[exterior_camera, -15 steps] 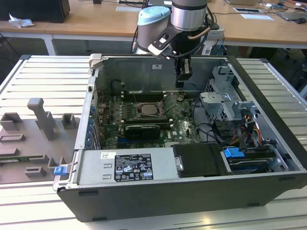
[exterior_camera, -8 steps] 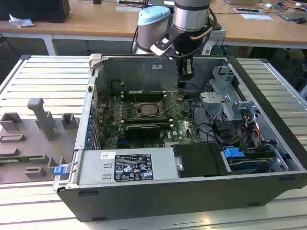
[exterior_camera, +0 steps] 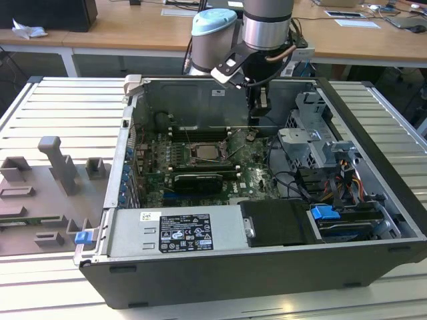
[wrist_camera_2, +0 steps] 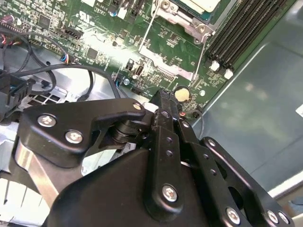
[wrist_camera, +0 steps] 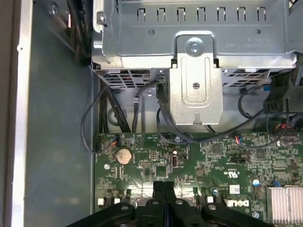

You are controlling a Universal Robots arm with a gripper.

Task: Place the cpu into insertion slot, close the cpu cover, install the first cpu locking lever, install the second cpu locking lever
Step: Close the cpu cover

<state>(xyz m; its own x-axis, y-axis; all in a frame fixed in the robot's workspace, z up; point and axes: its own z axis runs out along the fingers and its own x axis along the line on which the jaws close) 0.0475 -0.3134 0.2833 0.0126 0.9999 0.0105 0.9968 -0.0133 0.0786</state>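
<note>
My gripper [exterior_camera: 255, 127] hangs inside the open computer case, low over the back right part of the green motherboard [exterior_camera: 250, 170] as the exterior view shows it. Its black fingers are pressed together with nothing between them in both wrist views [wrist_camera_2: 163, 100] [wrist_camera: 164, 187]. The insertion slot [exterior_camera: 205, 152] sits mid-board, to the exterior view's left of the gripper and apart from it. The pale cpu [wrist_camera_2: 198, 4] lies in it. The silvery cpu cover [wrist_camera_2: 182, 19] frames it, and thin wire levers [wrist_camera_2: 147, 33] run beside it. I cannot tell whether they are latched.
A coin battery [wrist_camera: 124, 155] sits just off the fingertips. The metal drive cage [wrist_camera: 196, 80] and dark cables [wrist_camera: 102, 113] stand close beyond. Black memory slots [wrist_camera_2: 241, 33] flank the socket, and a long black card [exterior_camera: 197, 180] lies nearer the power supply [exterior_camera: 177, 230]. Grey fixtures [exterior_camera: 57, 167] lie outside the case.
</note>
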